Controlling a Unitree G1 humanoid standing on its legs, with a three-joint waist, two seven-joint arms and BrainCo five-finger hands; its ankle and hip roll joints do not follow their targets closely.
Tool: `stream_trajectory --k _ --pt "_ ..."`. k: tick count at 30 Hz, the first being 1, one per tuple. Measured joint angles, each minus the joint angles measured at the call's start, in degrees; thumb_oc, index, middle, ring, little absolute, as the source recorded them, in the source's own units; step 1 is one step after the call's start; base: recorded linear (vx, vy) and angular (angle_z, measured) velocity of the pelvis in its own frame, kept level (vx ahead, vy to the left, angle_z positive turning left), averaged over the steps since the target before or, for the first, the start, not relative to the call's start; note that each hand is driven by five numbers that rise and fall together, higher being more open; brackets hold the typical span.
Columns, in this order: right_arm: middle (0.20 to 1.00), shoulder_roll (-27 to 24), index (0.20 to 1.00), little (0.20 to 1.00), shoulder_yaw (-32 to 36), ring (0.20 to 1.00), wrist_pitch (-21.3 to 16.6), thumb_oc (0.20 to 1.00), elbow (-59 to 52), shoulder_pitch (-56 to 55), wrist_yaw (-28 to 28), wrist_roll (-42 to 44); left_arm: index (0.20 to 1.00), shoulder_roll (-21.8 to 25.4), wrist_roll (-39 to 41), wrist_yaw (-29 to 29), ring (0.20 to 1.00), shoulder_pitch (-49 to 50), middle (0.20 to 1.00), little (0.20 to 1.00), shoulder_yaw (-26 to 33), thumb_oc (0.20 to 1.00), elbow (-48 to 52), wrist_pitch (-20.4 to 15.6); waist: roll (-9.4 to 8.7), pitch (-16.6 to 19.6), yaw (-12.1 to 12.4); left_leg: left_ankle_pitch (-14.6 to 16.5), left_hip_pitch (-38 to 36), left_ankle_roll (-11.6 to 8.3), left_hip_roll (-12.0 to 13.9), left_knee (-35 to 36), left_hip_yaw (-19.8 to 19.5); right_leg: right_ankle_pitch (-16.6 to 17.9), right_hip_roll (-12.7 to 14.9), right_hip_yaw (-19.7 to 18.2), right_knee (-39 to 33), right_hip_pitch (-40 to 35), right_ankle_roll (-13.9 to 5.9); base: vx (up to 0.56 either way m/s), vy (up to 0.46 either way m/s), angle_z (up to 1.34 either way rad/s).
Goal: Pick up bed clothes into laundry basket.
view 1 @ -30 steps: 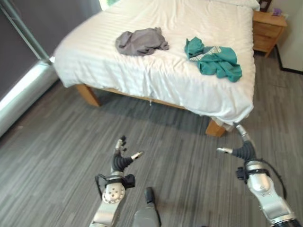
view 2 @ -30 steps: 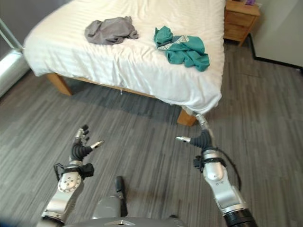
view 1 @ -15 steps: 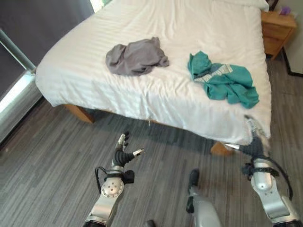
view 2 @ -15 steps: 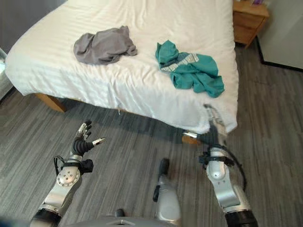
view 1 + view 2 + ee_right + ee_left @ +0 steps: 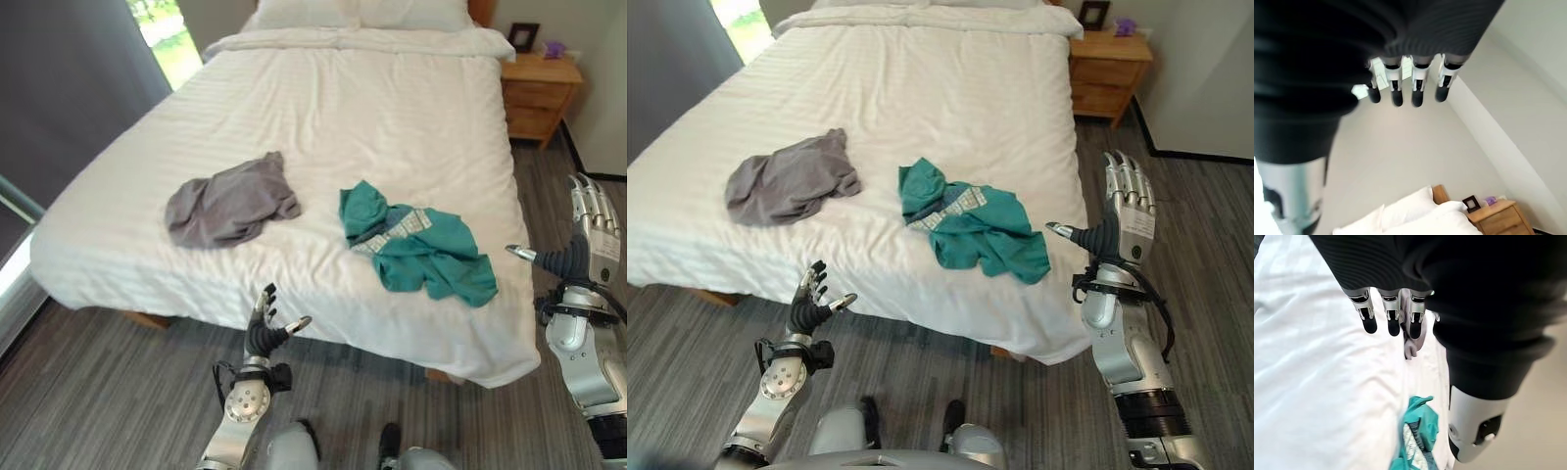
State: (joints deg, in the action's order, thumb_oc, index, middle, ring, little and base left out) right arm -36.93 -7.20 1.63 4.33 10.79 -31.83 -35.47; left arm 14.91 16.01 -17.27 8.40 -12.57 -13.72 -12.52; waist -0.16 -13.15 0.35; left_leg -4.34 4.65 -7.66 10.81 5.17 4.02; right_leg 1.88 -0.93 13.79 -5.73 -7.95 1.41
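Your left hand (image 5: 263, 331) sits low at bed's (image 5: 392, 108) near edge, fingers spread, holding nothing. Your right hand (image 5: 1125, 223) is raised off bed's rt corner, fingers straight, empty. Grey garment (image 5: 227, 201) & teal garment (image 5: 419, 251) lie crumpled on white sheet, apart from ea. other. Wooden nightstand (image 5: 537, 93) beside the headboard end.

The bed (image 5: 392, 108) wears white sheets with faint stripes. On it lie a plain grey garment (image 5: 227, 202) and a teal garment (image 5: 423, 253) with a pale patterned band. The floor (image 5: 88, 401) is grey wood-grain planks.
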Motion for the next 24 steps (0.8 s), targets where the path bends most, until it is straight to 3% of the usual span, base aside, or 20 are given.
stream_trajectory --k 1,3,4,5,7,9,13,17,20,21,22,24 --pt "1.0 -1.49 1.0 1.0 -2.4 1.0 -0.06 1.0 2.05 0.61 1.3 -0.1 1.0 -0.92 1.5 0.14 1.0 0.5 1.0 1.0 -0.29 1.0 -0.32 -0.01 0.2 -0.05 1.43 -0.78 -1.19 0.94 -0.75 0.05 0.7 -0.82 0.06 -0.17 0.0 -1.69 -0.12 0.19 0.092 -0.46" --pt "1.0 -1.62 1.0 1.0 -2.31 1.0 -0.2 1.0 2.35 0.15 1.65 -0.1 1.0 -1.37 1.77 0.21 1.0 1.0 1.0 1.0 -0.64 1.0 -0.23 0.0 0.99 0.16 1.18 -1.56 -1.62 1.76 -1.0 -0.71 1.74 -1.69 -0.2 0.04 0.0 -2.84 -0.51 0.17 0.07 -0.11" --pt "1.0 -3.41 1.0 1.0 -5.57 1.0 -0.22 1.0 5.55 1.68 2.31 0.32 1.0 -2.73 1.94 0.34 1.0 3.06 1.0 1.0 -0.63 1.0 -0.15 -0.07 3.71 1.13 1.19 -5.68 -3.3 1.92 -1.25 -1.61 0.38 -3.96 -1.57 -0.53 0.01 -5.34 -2.07 0.15 0.067 0.18" --pt "1.0 -3.3 1.0 1.0 -6.59 1.0 -0.21 1.0 7.05 1.74 3.07 0.77 1.0 -2.51 2.2 0.65 1.0 2.9 1.0 1.0 -0.68 1.0 -0.11 0.25 2.7 1.53 1.59 -6.2 -3.52 2.54 -2.67 -1.14 0.32 -4.12 -0.37 -0.05 0.0 -5.46 -3.37 0.15 0.067 0.24" --pt "1.0 -1.82 1.0 1.0 -10.05 1.0 -0.25 1.0 14.44 7.62 4.6 3.06 1.0 -1.12 3.83 1.8 1.0 2.77 1.0 1.0 -0.73 1.0 0.08 0.25 1.56 1.54 2.22 -5.83 -3.81 3.1 -4.76 0.21 0.06 -4.79 1.61 0.52 0.01 -5.54 -4.14 0.08 0.035 0.34" --pt "1.0 -0.01 1.0 1.0 -11.91 1.0 -0.31 1.0 19.78 11.98 5.64 4.83 1.0 0.22 4.15 2.31 1.0 3.08 1.0 1.0 -0.06 1.0 0.46 0.41 1.4 1.58 5.18 -5.13 -3.7 4.03 -7.05 0.23 -0.18 -5.28 3.66 0.56 0.01 -5.83 -5.41 0.12 0.049 0.23" --pt "1.0 6.45 1.0 1.0 -16.33 1.0 0.6 1.0 35.13 17.96 7.8 8.11 1.0 2.31 5.27 2.62 1.0 4.05 1.0 1.0 1.22 1.0 0.34 0.5 0.97 1.6 8.4 -4.01 -3.44 4.34 -8.42 0.47 -0.83 -5.92 5.02 0.74 0.02 -6.16 -6.42 0.04 0.014 0.19" --pt "1.0 13.85 1.0 1.0 -16.17 1.0 1.12 1.0 54.24 20.54 8.97 12.58 1.0 3.29 6.42 4.08 1.0 5.27 1.0 1.0 1.19 1.0 -0.17 0.57 0.96 1.59 9.37 -4.01 -2.56 4.35 -8.96 0.52 -1.89 -6.21 5.15 0.87 0.02 -5.84 -6.79 0.0 -0.01 0.14" --pt "1.0 15.49 1.0 1.0 -14.5 1.0 0.38 1.0 59.61 20.93 7.48 15.95 1.0 3.36 6.45 5.17 1.0 5.28 1.0 1.0 1.14 1.0 -0.82 0.66 1.26 1.77 9.45 -4.18 -0.27 4.54 -8.87 0.53 -2.66 -6.21 4.84 1.59 0.02 -3.95 -6.76 -0.02 -0.014 0.13" --pt "0.787 15.45 0.787 0.787 -13.95 0.787 0.36 0.787 59.78 21.73 7.42 16.72 1.0 3.38 6.46 5.27 1.0 5.31 1.0 1.0 1.12 1.0 -0.93 0.74 1.27 1.86 9.39 -4.35 0.3 4.59 -8.88 0.54 -2.73 -6.17 4.78 1.72 0.04 -3.46 -6.72 -0.03 -0.011 0.13" --pt "0.2 15.53 0.2 0.2 -12.79 0.2 -0.38 0.2 62.0 22.09 7.49 18.76 1.0 3.4 6.46 5.84 1.0 5.35 1.0 1.0 1.16 1.0 -1.29 0.69 1.54 2.1 9.74 -4.65 1.21 4.67 -8.98 0.54 -3.13 -6.2 4.7 2.18 0.03 -3.18 -6.75 -0.02 0.001 0.18" --pt "0.2 15.04 0.2 0.2 -11.07 0.2 -0.95 0.2 64.1 24.23 7.12 20.73 1.0 3.51 6.46 6.5 1.0 4.22 1.0 1.0 1.26 1.0 -1.9 0.7 1.57 2.4 9.71 -4.79 2.13 4.51 -8.96 0.54 -3.57 -6.2 4.67 2.84 0.02 -2.15 -6.75 0.03 0.009 0.17"
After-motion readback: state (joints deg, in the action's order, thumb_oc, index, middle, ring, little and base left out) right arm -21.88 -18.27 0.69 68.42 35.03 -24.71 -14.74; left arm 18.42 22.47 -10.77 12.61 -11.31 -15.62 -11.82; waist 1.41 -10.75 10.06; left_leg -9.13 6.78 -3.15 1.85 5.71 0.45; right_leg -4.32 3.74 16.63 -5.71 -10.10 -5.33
